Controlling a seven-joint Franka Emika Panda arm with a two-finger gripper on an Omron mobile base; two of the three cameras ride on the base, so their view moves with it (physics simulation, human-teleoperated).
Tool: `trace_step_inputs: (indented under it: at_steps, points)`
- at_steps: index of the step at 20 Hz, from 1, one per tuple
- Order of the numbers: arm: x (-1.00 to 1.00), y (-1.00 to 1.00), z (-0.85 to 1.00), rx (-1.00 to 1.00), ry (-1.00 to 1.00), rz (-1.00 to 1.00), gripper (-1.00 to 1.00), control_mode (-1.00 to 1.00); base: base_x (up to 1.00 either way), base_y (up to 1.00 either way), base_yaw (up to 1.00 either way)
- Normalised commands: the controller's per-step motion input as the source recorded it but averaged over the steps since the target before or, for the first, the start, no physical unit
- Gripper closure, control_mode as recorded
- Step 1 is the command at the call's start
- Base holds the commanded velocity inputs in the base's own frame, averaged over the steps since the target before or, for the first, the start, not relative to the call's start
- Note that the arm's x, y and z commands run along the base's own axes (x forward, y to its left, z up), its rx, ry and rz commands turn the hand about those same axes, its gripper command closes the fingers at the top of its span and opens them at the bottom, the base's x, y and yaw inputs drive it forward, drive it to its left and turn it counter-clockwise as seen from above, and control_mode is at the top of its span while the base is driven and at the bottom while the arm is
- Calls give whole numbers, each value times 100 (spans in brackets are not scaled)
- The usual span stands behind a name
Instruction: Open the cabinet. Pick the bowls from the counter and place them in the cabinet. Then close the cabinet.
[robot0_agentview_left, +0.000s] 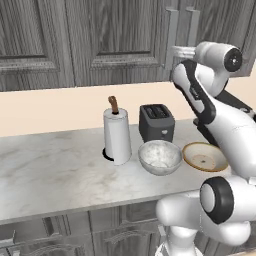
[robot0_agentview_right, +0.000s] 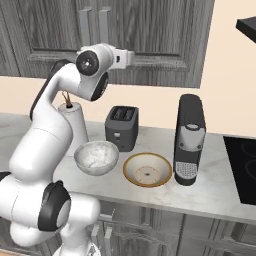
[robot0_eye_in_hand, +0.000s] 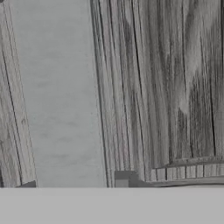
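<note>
Cabinet (robot0_agentview_left: 115, 35): dark grey wood grain, doors shut, above the table (robot0_agentview_left: 45, 175).
Tool (robot0_eye_in_hand: 74, 186): pinching a grey bar handle (robot0_eye_in_hand: 57, 96).
Bowls: speckled bowl (robot0_agentview_left: 160, 157), tan bowl (robot0_agentview_left: 205, 156), side by side on table.

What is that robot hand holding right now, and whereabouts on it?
The gripper is closed on a cabinet door handle, the long grey vertical bar, near the bar's lower end. Both bowls sit untouched on the counter.
</note>
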Motion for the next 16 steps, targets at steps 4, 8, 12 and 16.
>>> trace_step_inputs:
  at_steps: [4, 8, 12, 16]
  points:
    - [-67, -100, 19, 39, 18, 0, 100, -100, 0, 0, 0]
    - [-84, -100, 8, 40, 6, 0, 100, -100, 0, 0, 0]
    - [-67, -100, 0, 38, 0, 0, 100, -100, 0, 0, 0]
    - [-61, -100, 0, 36, -4, 0, 100, -100, 0, 0, 0]
